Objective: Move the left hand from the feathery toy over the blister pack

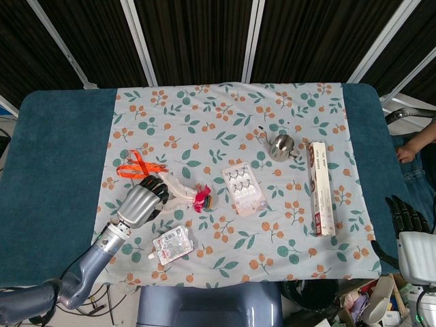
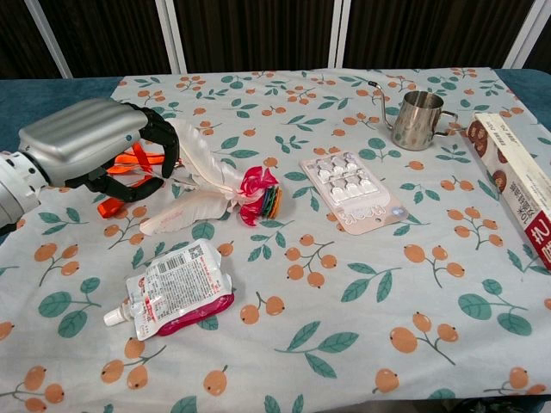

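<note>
Two hands: left hand (image 2: 82,142) over feathery toy (image 2: 215,189), fingers (image 2: 159,138) curled, holding nothing; right hand (image 1: 407,216) off right worktop (image 1: 54,170) edge, fingers apart.
Blister pack (image 2: 353,191): mid-worktop, apart from toy.

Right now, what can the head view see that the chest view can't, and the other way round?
Only the head view shows the right hand at the table's right edge and a person's hand beyond it. Only the chest view shows the pouch's printed label and the toy's coloured end up close. Both show the left hand at the toy's feathers, the orange ribbon, the blister pack, the metal pitcher and the long box.
</note>
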You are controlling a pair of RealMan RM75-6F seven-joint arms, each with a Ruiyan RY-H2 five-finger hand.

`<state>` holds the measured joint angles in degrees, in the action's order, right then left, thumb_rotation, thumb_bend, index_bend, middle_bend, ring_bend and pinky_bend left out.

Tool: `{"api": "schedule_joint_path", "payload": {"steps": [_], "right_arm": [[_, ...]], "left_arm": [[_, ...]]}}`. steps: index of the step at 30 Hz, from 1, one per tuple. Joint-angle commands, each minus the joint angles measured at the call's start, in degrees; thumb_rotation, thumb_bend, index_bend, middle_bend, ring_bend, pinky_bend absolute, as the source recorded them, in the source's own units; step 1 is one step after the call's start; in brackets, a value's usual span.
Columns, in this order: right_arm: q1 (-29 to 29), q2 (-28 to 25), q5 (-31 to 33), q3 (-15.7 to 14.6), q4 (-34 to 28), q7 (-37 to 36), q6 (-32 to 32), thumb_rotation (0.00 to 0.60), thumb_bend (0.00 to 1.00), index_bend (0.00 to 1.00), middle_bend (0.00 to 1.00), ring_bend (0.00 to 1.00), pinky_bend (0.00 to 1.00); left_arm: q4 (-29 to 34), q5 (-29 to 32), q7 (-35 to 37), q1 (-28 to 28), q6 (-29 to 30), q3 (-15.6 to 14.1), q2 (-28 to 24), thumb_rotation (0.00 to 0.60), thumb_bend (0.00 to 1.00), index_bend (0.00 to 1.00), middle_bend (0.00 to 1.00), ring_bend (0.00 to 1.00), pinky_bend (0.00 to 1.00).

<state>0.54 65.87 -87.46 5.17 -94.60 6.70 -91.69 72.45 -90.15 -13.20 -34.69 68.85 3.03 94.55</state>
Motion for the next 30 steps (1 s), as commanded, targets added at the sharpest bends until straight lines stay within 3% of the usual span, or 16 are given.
{"api": "schedule_joint_path", "payload": {"steps": [1, 30], "right_arm": [[0.0, 0.0, 0.01, -0.02, -0.01, 0.01, 0.03, 0.6, 0.14, 0.06, 0.05, 0.1, 0.16], [-0.01, 0.11, -0.08, -0.01, 0.06, 0.23, -0.1, 0.6, 0.14, 0.06, 0.05, 0.1, 0.16]], "left_arm": [[-0.01, 0.03, -0.03, 0.01, -0.02, -0.01, -0.01, 0.6, 0.46, 0.57, 0.37, 0.23, 0.23], [0.3, 0.11, -0.65, -0.03, -0.14, -0.02, -0.31, 0.6, 0.46, 0.58, 0.37, 0.23, 0.23]]}}
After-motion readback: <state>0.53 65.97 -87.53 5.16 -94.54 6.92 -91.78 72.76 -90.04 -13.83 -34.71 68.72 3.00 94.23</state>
